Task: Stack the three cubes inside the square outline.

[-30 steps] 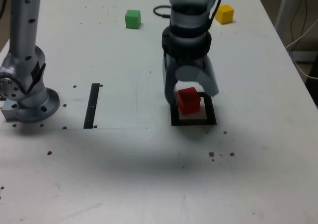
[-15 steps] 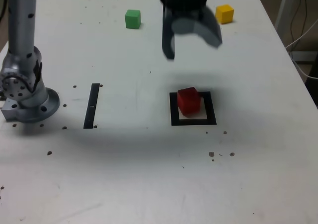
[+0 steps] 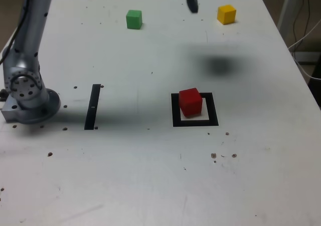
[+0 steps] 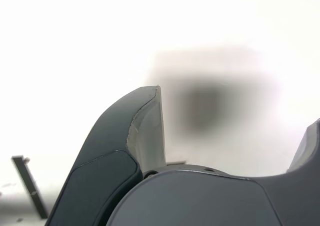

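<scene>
The exterior view shows the red cube (image 3: 190,101) inside the square outline (image 3: 195,121), green cube (image 3: 134,19) and yellow cube (image 3: 226,14) near the bench's far edge. The wrist view alone shows the gripper (image 4: 235,131) spread, empty.

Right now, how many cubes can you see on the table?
3. The red cube sits inside the square outline; the green cube is at the far edge, and the yellow cube is further toward the exterior view's right. None stacked or hidden.
</scene>
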